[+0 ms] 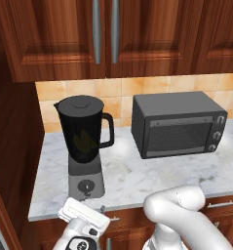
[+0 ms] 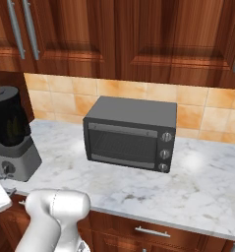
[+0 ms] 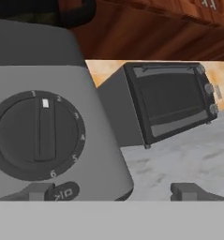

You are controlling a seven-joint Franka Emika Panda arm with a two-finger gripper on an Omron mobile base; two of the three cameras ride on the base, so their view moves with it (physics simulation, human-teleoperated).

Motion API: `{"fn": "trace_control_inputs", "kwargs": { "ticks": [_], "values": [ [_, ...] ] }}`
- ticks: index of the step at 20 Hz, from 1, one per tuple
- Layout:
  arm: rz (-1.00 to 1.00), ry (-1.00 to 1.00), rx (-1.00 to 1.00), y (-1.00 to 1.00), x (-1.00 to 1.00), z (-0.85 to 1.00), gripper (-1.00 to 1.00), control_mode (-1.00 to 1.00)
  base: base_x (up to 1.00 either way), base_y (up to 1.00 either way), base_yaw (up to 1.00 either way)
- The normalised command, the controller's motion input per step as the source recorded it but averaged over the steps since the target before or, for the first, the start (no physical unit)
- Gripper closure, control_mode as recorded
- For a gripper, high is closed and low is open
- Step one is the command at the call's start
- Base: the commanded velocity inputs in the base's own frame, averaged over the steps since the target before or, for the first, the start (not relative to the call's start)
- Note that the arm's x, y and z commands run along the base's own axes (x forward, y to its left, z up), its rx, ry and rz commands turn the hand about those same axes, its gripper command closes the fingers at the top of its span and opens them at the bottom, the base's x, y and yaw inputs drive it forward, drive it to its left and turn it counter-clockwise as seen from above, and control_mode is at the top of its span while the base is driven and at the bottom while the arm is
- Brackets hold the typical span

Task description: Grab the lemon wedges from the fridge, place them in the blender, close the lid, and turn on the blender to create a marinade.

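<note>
The blender stands at the counter's left end, with the dark lid sitting on the jar's mouth. Lemon wedges show as a dim yellow shape through the jar wall. The grey base carries a round knob, which looms large in the hand view with its white mark near the top. My gripper hangs just in front of the base at the counter's edge, open. In the hand view its fingertips stand wide apart, the left one low in front of the knob. The fridge is out of view.
A dark grey toaster oven sits on the marble counter to the right of the blender, also in the right base view. Wooden wall cabinets hang above. A wooden side panel closes off the left.
</note>
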Motion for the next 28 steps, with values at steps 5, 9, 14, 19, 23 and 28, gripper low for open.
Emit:
{"fn": "trace_control_inputs", "kwargs": {
  "ticks": [5, 9, 14, 19, 23, 28],
  "values": [
    [0.0, 0.0, 0.0, 0.0, 0.38, -0.29, -1.0, -1.0, 0.0, 0.0, 0.0],
    [0.0, 0.0, 0.0, 0.0, 0.45, -0.26, -1.0, -1.0, 0.0, 0.0, 0.0],
    [0.0, 0.0, 0.0, 0.0, 0.36, -0.3, -1.0, -1.0, 0.0, 0.0, 0.0],
    [0.0, -0.09, 0.02, -0.01, -0.57, -0.11, -1.0, -1.0, 0.0, 0.0, 0.0],
    [0.0, -0.12, 0.04, -0.21, -0.73, 0.44, -1.0, -1.0, 0.0, 0.0, 0.0],
    [0.0, -0.1, 0.01, -0.26, -0.3, 0.94, -1.0, -1.0, 0.0, 0.0, 0.0]
  ]
}}
